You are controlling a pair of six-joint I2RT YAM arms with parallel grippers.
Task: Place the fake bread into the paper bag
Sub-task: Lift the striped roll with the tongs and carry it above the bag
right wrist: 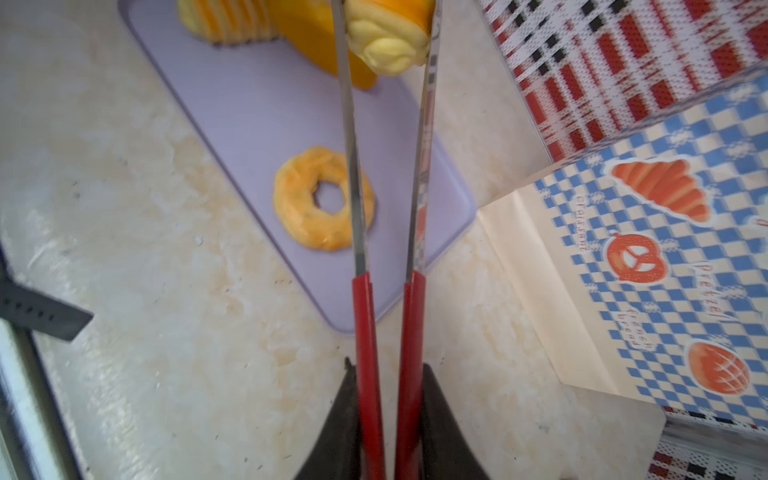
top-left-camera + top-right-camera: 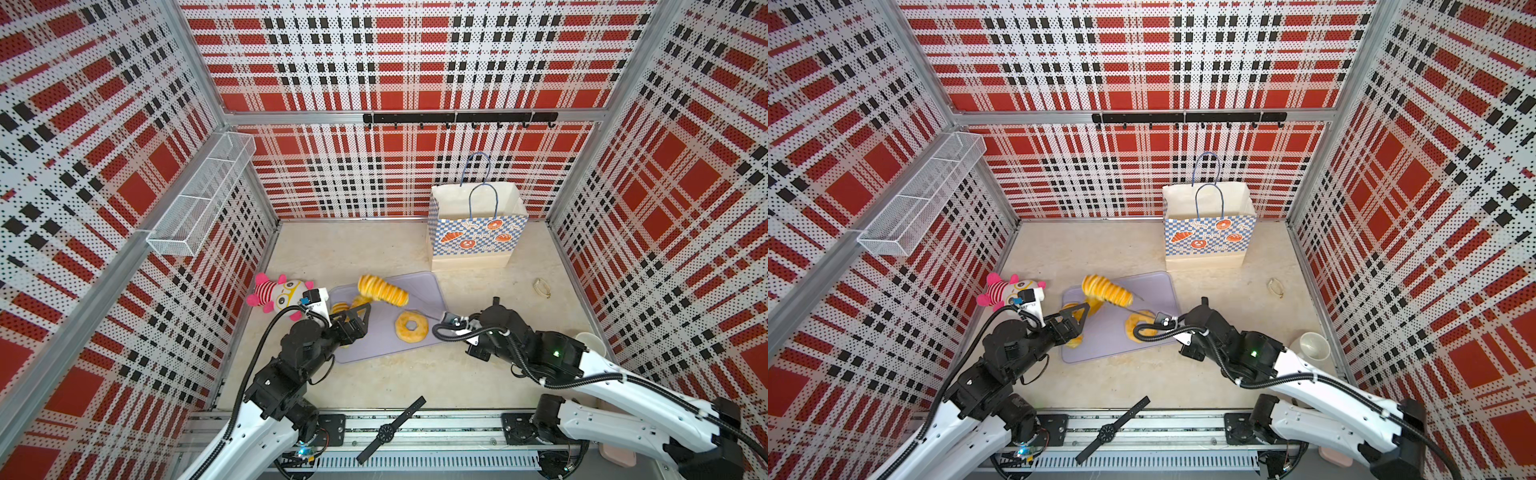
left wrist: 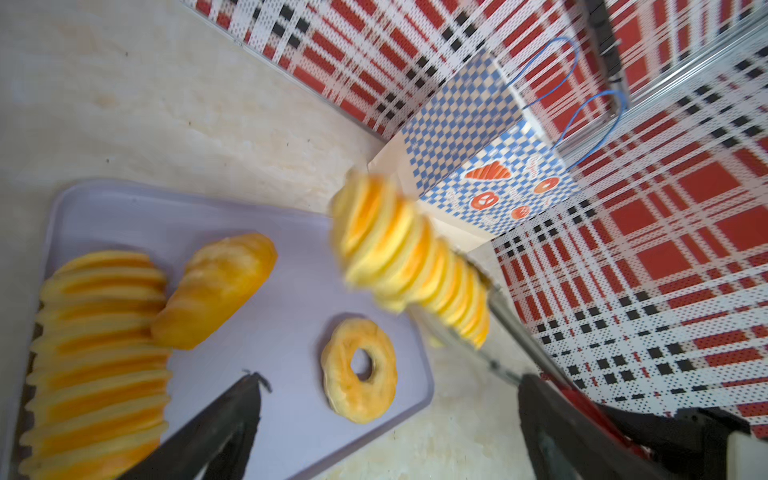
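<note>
Right gripper (image 1: 388, 368): fingers pinching the red handles of the tongs (image 1: 363, 316). The tong tips clamp a ridged loaf (image 2: 382, 289), lifted clear above the tray (image 2: 419, 286).

Left gripper (image 2: 356, 320): fingers spread, empty, over the tray's left side.

On the tray: doughnut (image 2: 411, 327), second ridged loaf (image 3: 95, 353), bun (image 3: 216, 291).

Paper bag (image 2: 473, 241) stands upright, mouth open, beyond the tray's far right corner.

Advice: squeeze firmly, carry high, clear the cord handles, release over the mouth.

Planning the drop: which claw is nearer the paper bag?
Right. The right claw, gripping tongs, is at the tray's edge on the paper bag's side; the left claw hovers over its opposite side.
</note>
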